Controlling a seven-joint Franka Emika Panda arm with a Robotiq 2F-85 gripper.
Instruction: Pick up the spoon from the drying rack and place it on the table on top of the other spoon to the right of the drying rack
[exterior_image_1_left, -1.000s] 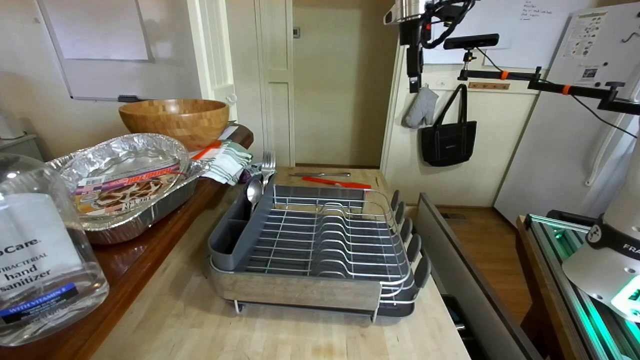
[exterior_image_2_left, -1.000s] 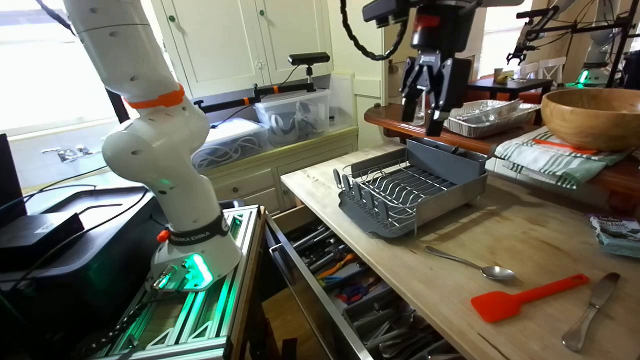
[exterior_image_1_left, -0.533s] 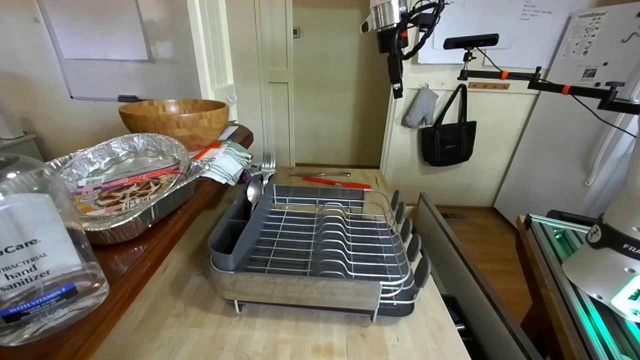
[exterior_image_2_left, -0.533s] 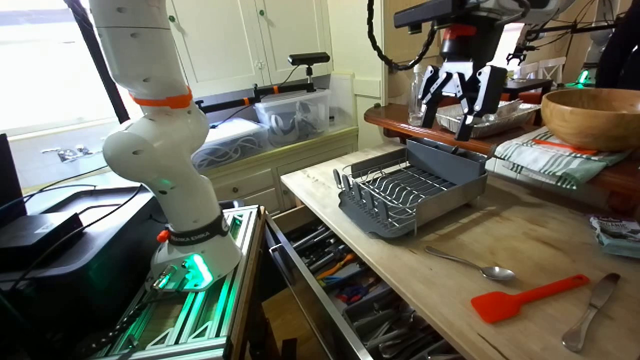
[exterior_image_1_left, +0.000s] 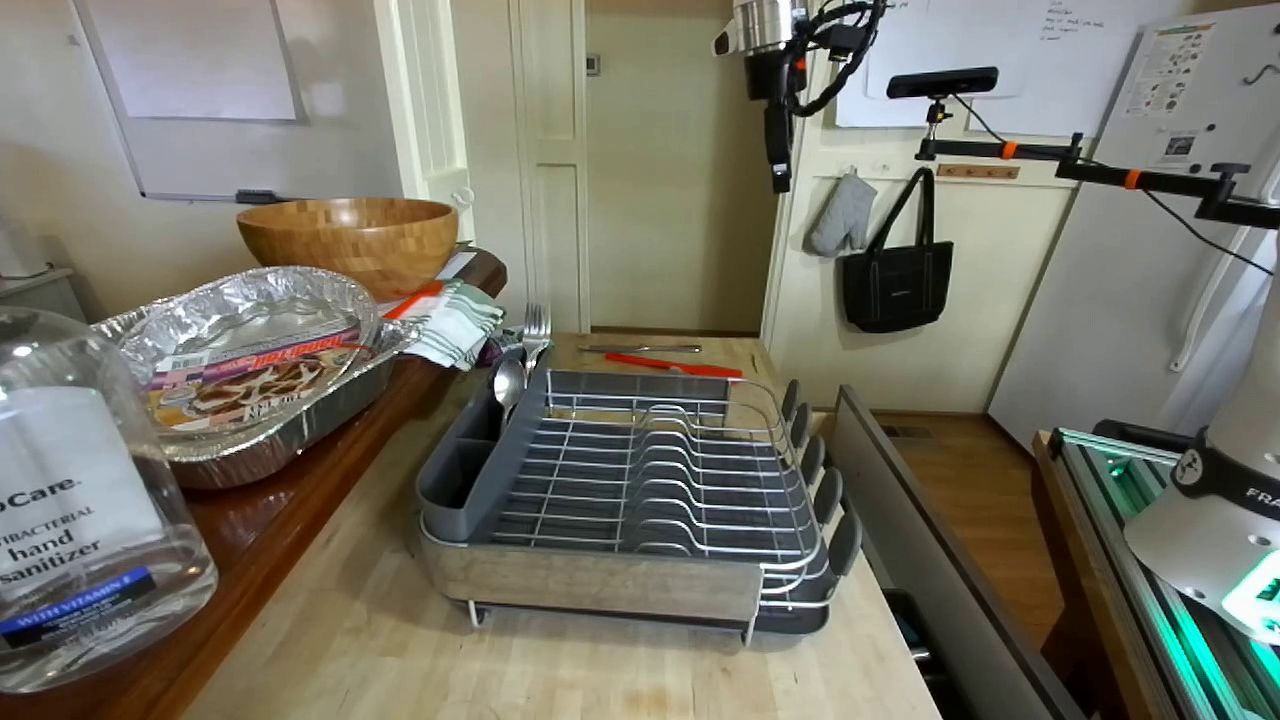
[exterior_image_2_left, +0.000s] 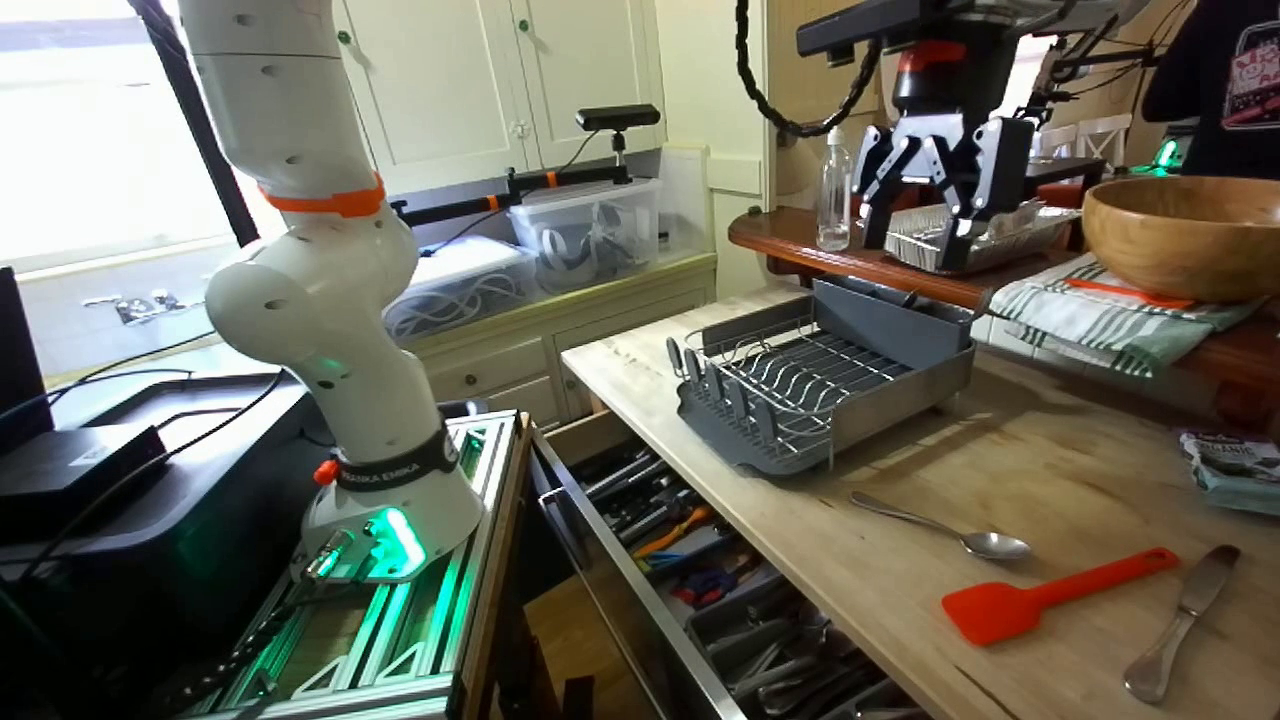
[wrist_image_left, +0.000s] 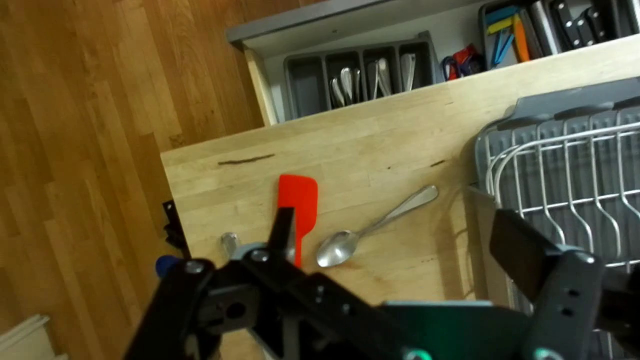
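Note:
The spoon (exterior_image_1_left: 509, 381) stands bowl up, beside forks, in the grey cutlery holder along one side of the drying rack (exterior_image_1_left: 600, 580); in the other views it cannot be made out. The rack (exterior_image_2_left: 900, 402), partly seen in the wrist view (wrist_image_left: 575, 94), sits on the wooden table (exterior_image_1_left: 330, 620). The other spoon (exterior_image_2_left: 990, 545) lies flat on the table beside the rack, also in the wrist view (wrist_image_left: 338, 248). My gripper (exterior_image_2_left: 915, 243) is open and empty, high above the table, pointing down. Its spread fingers (wrist_image_left: 400, 235) frame the table spoon from above. It also shows in an exterior view (exterior_image_1_left: 779, 186).
A red spatula (exterior_image_2_left: 1000, 612) and a knife (exterior_image_2_left: 1170, 640) lie beyond the table spoon. An open drawer of utensils (wrist_image_left: 305, 22) runs along the table edge. A raised brown counter holds foil trays (exterior_image_1_left: 260, 400), a wooden bowl (exterior_image_1_left: 350, 240) and a towel (exterior_image_2_left: 1090, 305).
My gripper has moved left in one exterior view and right in another, and its tilt has changed. It stays open. A person has come into view at the right edge of an exterior view.

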